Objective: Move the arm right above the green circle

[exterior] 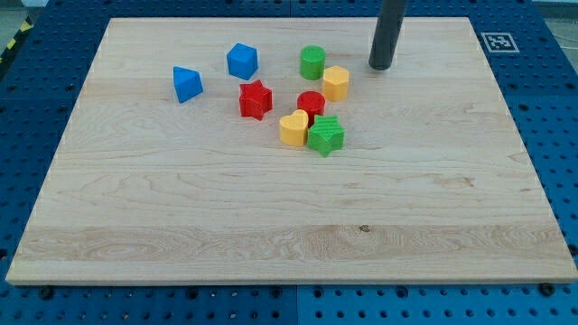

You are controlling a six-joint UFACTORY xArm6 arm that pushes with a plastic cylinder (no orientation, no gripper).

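Observation:
The green circle (312, 62) is a short upright cylinder near the view's top, centre of the wooden board (181, 217). My tip (380, 66) is the lower end of a dark rod that comes down from the view's top. It stands to the right of the green circle, apart from it, with the yellow hexagon (336, 82) lying below and between them. The tip touches no block.
A blue hexagon (242, 60) and a blue triangle-like block (187, 83) lie to the left. A red star (256, 99), a red circle (311, 105), a yellow heart (293, 129) and a green star (325, 134) cluster below. A marker tag (498, 41) sits top right.

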